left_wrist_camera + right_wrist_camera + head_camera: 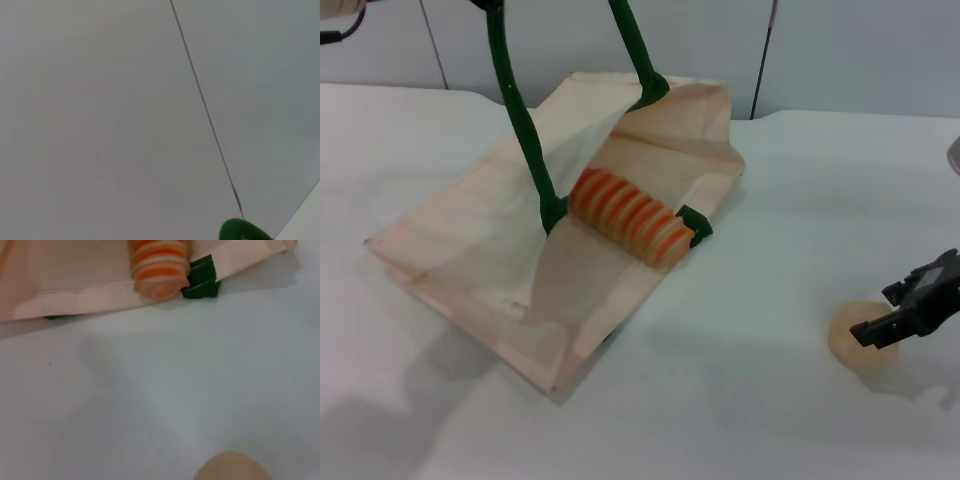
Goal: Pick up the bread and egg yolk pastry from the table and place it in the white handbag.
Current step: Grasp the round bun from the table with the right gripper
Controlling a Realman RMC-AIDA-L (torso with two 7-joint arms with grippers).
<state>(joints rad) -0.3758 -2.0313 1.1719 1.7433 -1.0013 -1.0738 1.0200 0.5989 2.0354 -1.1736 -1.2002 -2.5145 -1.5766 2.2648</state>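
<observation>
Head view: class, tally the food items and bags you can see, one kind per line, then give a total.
Striped bread, lying in the mouth of the bag: 1
Egg yolk pastry, on the table under the right gripper: 1
White handbag with green handles: 1
Total: 3

A bare test setup, like a lab or demo room: a plain white desk (740, 400) fills the frame, and grey-white wall panels (620, 40) with thin dark seams run along the top. Nothing homely or commercial marks it.
</observation>
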